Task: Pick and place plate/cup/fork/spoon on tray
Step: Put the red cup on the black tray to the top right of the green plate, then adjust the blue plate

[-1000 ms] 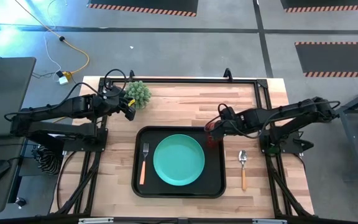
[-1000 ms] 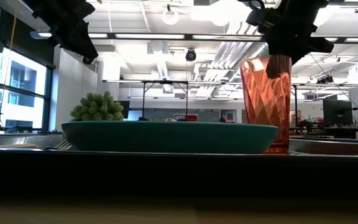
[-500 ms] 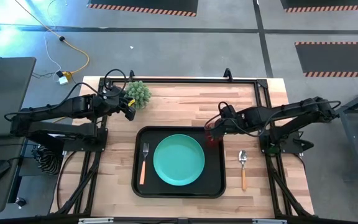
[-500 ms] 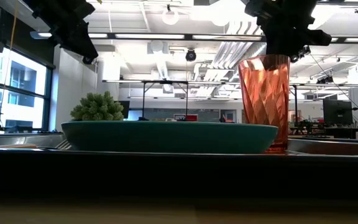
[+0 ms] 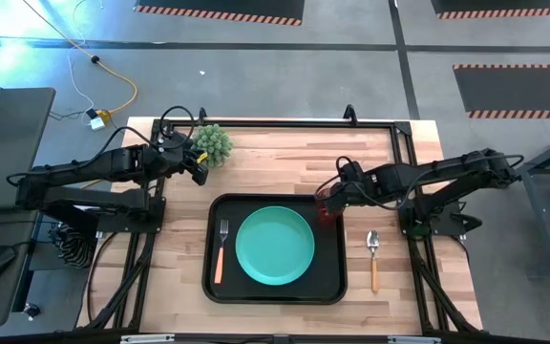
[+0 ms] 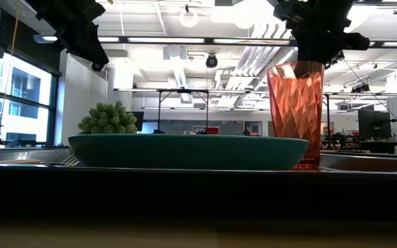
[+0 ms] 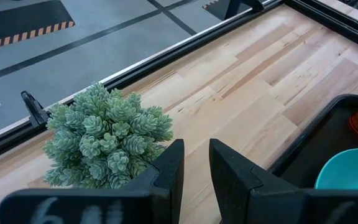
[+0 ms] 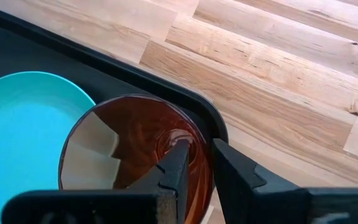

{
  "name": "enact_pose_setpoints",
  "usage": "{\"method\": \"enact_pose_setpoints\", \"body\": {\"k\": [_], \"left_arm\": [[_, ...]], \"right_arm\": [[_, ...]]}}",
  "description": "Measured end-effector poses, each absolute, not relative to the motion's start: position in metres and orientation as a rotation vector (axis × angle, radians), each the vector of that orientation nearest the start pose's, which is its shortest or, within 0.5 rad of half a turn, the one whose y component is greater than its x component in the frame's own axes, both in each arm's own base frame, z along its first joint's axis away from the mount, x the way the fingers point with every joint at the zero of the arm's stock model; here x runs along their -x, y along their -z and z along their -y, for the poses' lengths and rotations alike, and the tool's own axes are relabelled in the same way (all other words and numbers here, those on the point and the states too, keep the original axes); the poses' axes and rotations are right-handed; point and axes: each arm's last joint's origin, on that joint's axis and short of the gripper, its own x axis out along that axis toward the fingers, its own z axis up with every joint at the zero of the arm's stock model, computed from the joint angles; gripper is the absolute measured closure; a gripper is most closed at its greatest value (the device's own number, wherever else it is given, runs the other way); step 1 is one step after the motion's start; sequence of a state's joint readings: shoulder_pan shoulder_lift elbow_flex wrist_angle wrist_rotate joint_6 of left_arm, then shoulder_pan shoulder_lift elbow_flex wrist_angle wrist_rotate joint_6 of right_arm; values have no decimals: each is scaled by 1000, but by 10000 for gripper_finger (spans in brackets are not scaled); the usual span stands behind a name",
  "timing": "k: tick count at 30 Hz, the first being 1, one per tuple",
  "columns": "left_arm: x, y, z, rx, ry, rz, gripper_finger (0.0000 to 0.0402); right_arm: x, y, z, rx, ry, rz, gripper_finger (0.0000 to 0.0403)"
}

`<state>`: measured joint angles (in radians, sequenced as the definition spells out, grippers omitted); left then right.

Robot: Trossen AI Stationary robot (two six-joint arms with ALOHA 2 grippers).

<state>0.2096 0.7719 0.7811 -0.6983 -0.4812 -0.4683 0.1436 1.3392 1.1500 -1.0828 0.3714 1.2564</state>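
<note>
Where ceiling lights glare, pale wood table (image 5: 285,158) under tray (image 5: 277,290).

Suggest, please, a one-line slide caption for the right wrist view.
Right tool straddling the rim of the red cup, which stands in the black tray's corner beside the teal plate.

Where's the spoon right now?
In the high view, the spoon lies on the bare table just right of the tray, below the right claw.

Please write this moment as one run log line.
cup: standing on tray corner | right gripper: straddling cup rim | spoon: on table | left gripper: near plant
</note>
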Motion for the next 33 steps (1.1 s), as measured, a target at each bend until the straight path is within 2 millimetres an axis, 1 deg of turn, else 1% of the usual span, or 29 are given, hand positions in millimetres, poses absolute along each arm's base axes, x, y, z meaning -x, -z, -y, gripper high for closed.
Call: {"method": "enact_pose_setpoints", "body": {"k": [14, 21, 24, 30, 33], "left_arm": [[-141, -290, -44, 336, -810, -526, 335], [-142, -290, -43, 346, -795, -528, 335], [-143, -290, -42, 417, -759, -521, 334], [-146, -289, -37, 681, -689, -491, 337], [-150, -287, -32, 761, -653, -503, 337]], "right_arm": [[-233, -289, -23, -780, 901, -873, 340], [-229, -305, -21, -772, 924, -831, 340], [-230, -312, -21, -771, 923, -805, 340], [-232, -331, -20, -772, 922, -717, 340], [-233, -338, -19, -767, 929, -671, 340]]}}
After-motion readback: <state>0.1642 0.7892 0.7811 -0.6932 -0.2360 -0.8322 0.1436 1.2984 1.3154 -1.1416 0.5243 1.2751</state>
